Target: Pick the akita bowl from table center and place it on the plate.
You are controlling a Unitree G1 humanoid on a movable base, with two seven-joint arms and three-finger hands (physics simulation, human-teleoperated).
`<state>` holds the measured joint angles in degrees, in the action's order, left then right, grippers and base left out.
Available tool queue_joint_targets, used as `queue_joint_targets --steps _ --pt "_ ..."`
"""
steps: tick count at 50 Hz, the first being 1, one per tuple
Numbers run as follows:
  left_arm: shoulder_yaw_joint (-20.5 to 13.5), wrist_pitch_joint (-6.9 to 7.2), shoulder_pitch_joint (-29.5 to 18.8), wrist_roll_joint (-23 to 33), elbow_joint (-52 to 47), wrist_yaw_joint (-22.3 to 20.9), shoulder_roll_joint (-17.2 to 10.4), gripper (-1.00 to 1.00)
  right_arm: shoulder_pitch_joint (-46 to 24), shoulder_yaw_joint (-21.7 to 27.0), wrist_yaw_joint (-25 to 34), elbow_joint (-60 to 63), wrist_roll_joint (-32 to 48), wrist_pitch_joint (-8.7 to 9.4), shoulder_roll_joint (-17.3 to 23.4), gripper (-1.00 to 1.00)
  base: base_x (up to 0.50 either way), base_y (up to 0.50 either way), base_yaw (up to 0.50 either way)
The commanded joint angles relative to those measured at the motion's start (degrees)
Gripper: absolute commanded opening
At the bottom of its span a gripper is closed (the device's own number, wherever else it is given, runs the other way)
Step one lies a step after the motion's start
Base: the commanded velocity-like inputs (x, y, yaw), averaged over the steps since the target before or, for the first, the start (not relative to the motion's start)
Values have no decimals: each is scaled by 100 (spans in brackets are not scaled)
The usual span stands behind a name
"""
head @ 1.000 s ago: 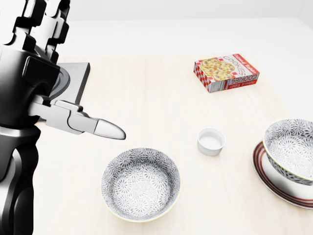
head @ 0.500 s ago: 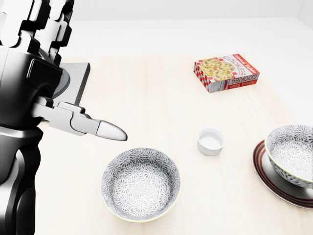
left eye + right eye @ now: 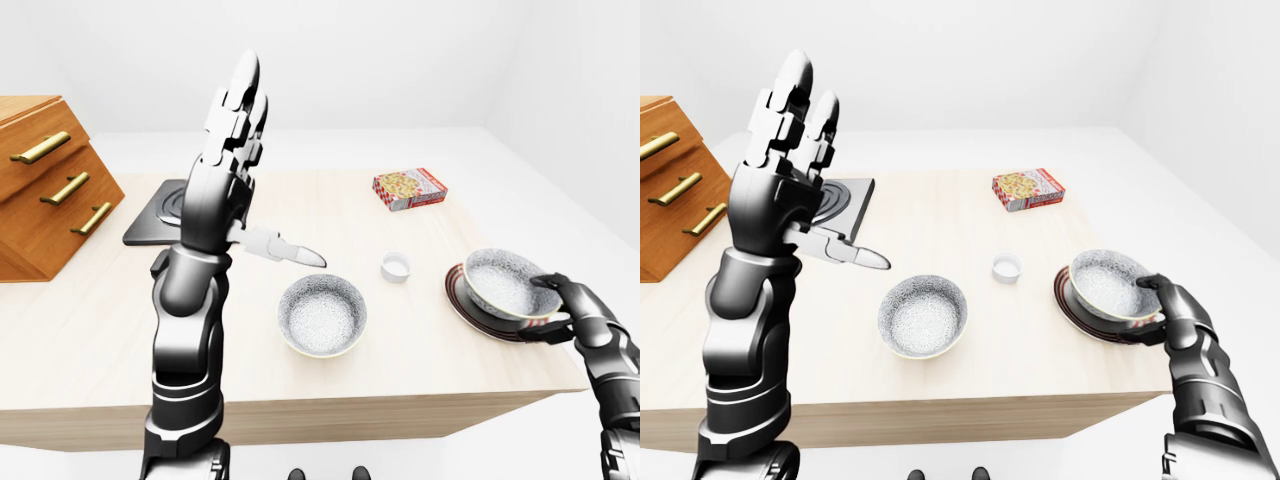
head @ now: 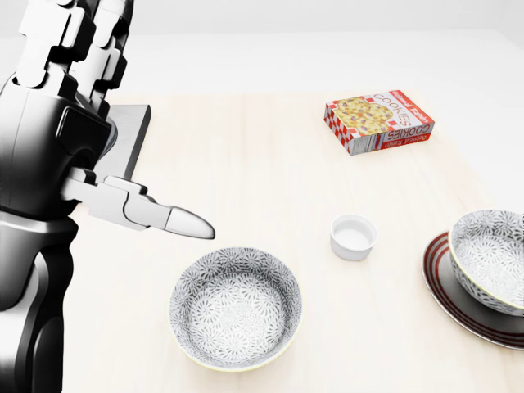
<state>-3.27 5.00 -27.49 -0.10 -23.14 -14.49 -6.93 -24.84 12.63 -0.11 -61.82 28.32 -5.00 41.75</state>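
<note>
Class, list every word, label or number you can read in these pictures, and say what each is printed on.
"COOKIES": on the red-and-white cardboard box lying on the pale wooden table.
Smaller print on the same box: too blurred to read.
No other text shows.
</note>
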Motion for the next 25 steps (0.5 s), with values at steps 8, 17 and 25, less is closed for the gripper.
queue_joint_targets --steps 8,17,25 --pt "31 0 85 22 45 28 64 100 245 139 48 253 -91 0 63 100 0 0 0" --pt "9 0 50 -13 -18 39 45 100 1308 964 912 2734 -517 0 -325 100 0 0 0" --pt "-20 0 98 -67 -184 84 35 100 2255 1758 2596 6091 -911 406 -1582 100 0 0 0"
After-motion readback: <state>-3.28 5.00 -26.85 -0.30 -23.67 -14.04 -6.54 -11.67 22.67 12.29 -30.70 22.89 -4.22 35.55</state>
